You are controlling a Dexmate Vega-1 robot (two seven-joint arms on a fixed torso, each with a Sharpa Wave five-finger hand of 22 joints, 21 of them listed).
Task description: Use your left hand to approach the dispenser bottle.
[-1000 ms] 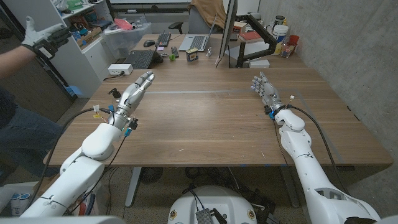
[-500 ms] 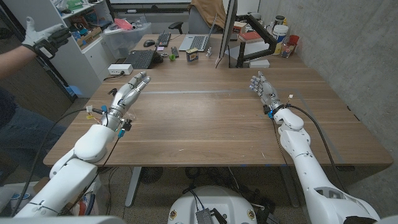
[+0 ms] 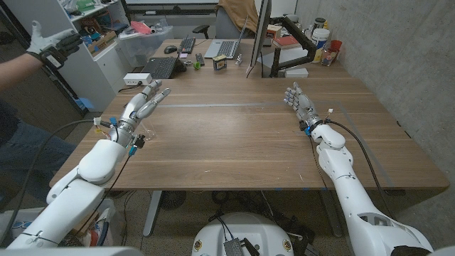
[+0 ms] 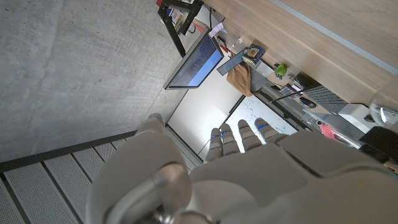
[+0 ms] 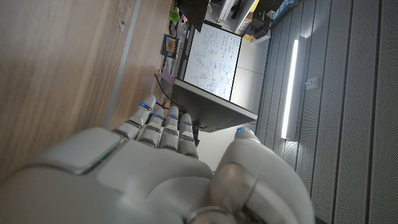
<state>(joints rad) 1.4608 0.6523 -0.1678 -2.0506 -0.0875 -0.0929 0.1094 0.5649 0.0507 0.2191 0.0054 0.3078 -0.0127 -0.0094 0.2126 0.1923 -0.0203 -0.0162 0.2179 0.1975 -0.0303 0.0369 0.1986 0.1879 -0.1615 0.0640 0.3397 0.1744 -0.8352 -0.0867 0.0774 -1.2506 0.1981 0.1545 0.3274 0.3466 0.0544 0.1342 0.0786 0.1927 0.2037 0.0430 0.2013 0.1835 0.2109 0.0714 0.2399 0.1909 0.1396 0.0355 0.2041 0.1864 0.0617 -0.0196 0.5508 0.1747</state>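
Observation:
My left hand (image 3: 142, 104) is over the table's left part, fingers stretched out and apart, holding nothing. The dispenser bottle, clear with a dark pump, is mostly hidden under and beside this hand in the head view. A clear rounded piece of the dispenser bottle (image 4: 380, 112) shows at the edge of the left wrist view, just past my left hand (image 4: 249, 174). My right hand (image 3: 300, 103) stands at the right side of the table with its fingers straight and apart, also holding nothing. In the right wrist view, the right hand (image 5: 155, 162) is above bare wood.
A white box (image 3: 135, 78), a keyboard (image 3: 161, 67) and a laptop (image 3: 226, 48) lie along the far edge. A monitor stand (image 3: 259, 43) and jars (image 3: 323, 39) stand at the back right. A person's gloved arm (image 3: 39, 44) reaches in at far left.
My left arm and hand have swung toward the table's left edge and now cover the bottle's pump, which showed beside the hand before. The right hand has barely moved.

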